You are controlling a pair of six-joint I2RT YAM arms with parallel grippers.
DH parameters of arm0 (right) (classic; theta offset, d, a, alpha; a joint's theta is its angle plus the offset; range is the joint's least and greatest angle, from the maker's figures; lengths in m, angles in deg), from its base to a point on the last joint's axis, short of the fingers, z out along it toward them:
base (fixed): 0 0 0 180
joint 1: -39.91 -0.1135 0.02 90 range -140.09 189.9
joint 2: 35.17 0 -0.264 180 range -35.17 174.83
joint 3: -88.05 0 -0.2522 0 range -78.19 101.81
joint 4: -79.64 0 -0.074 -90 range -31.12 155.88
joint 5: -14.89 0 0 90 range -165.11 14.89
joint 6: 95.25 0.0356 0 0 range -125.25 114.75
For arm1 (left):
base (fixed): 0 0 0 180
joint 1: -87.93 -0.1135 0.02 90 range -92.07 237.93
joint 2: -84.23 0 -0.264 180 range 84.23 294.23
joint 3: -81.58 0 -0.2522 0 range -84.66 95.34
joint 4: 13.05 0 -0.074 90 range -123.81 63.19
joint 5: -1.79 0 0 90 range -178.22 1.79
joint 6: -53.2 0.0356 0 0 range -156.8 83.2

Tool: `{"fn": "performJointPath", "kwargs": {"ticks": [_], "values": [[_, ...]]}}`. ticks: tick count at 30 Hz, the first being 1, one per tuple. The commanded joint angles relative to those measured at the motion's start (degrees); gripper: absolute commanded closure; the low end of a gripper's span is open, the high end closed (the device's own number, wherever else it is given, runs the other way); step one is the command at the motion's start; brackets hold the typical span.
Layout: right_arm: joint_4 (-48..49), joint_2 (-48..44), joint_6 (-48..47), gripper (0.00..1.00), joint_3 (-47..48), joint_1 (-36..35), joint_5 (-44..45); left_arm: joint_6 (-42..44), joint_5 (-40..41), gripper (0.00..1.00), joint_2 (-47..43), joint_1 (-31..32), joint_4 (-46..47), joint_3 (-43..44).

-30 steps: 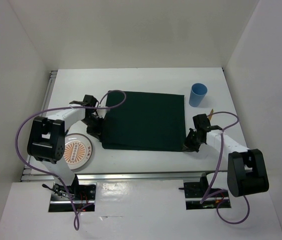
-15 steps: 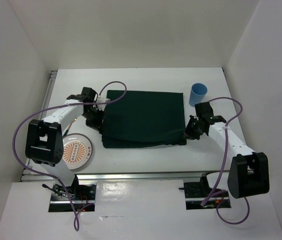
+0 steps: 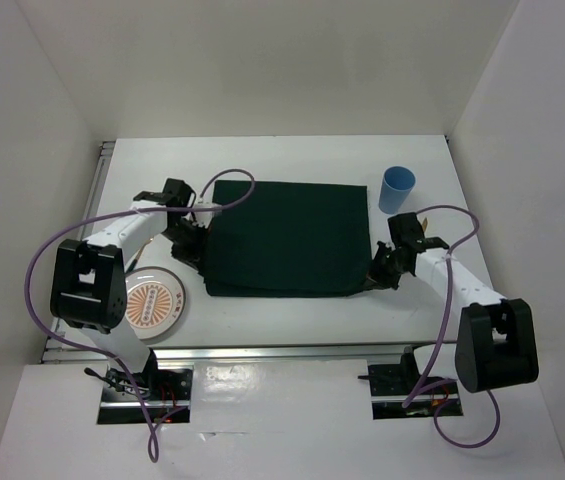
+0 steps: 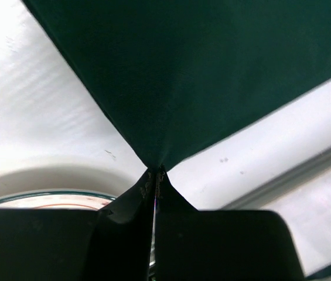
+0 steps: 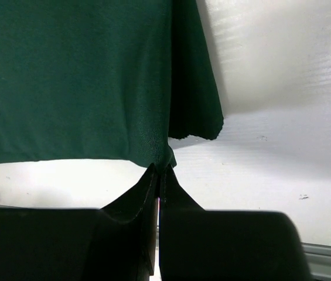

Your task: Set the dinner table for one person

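- Green cloth placemat [image 3: 287, 240] lies across the middle of the white dinner table [image 3: 292, 160]. The left gripper [image 3: 192, 250] is pinched tight on it at its 8 o'clock, the right gripper [image 3: 377, 274] on its 4 o'clock corner.
- A loose flap hangs beside the right pinch; set down like this, that corner would likely crease.
- Uneven pulling could skew the cloth or slip a thin pinch.
- The patterned plate [image 3: 152, 303] sits at 8 o'clock and the blue cup [image 3: 397, 189] at 2 o'clock, both close to the arms. A wide swing could knock either.

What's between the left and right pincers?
Only the dark green rectangular cloth, near corners pinched by left pincer and right pincer; top view shows it.
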Motion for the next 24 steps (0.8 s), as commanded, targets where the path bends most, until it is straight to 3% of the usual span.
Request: {"fn": "performJointPath", "kwargs": {"ticks": [1, 7, 11, 17, 19, 21, 24], "values": [[0.4, -1.2, -0.3, 1.00, 4.0, -0.4, 0.1, 2.3, -5.9, 1.00, -1.6, -0.1, -5.1, 2.4], [-0.3, -2.5, 0.3, 1.00, 4.0, -0.4, 1.4, 4.3, -10.6, 1.00, -1.6, -0.1, -12.8, 5.7], [-0.8, -3.8, 1.6, 1.00, 4.5, -0.4, 4.4, 5.8, -5.1, 1.00, -1.6, 1.2, -10.6, 2.0], [1.3, -5.0, 6.8, 1.00, -0.3, -0.4, 6.6, 7.0, -4.4, 1.00, 4.5, 2.9, -10.6, 1.1], [1.8, -5.6, 7.4, 0.84, -1.0, -0.4, 7.3, 7.5, -3.0, 1.00, 5.2, 4.3, -10.6, 0.6], [1.8, -5.6, 7.4, 0.52, -1.0, -0.4, 8.6, 7.5, -1.4, 0.95, 5.9, 4.9, -9.3, -0.7], [0.7, -6.4, 7.9, 0.51, -0.3, -0.4, 11.0, 7.5, -0.3, 0.65, 4.8, 4.9, -9.3, -0.8]]}}
